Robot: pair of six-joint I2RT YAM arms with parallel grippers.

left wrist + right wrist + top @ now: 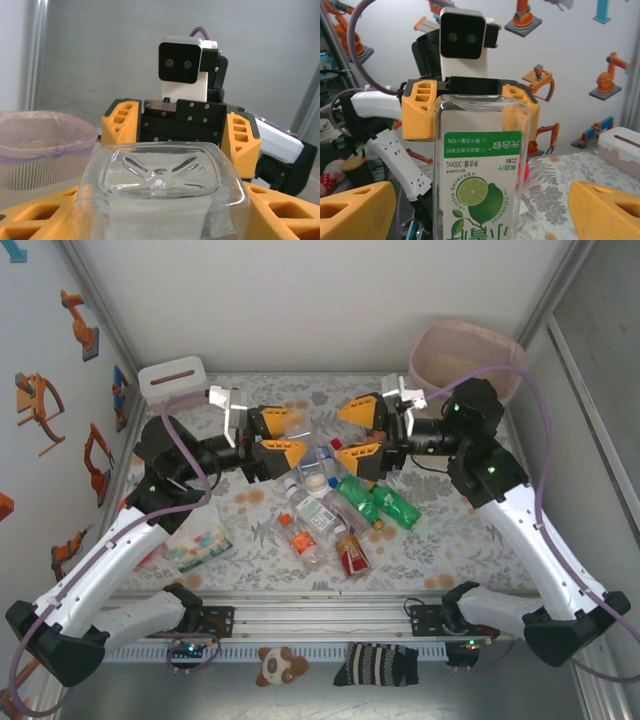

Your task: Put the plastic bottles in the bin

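L tool (296, 434): clamped on a clear bottle (475, 170) w/ green lime label, gripping its base end. The bottle is approx. vertical, off the desk (450, 540), mid-desk, cap end pointing down. In top view it is blurred, hard to make out.

R tool (343, 433): jaws wide, facing L tool head-on. Its fingers (355, 212) are still short of the bottle, no contact.

On the desk below the tools, the remaining bottles (335, 510) lie in a loose heap: two green, rest clear, caps mixed. Exact count can't tell.

Far R corner: the bin (432, 340), pink liner in, partly behind R arm, well apart from the held bottle.

Also noted: white box (172, 378) far L corner; dotted packet (200, 545) near L side.
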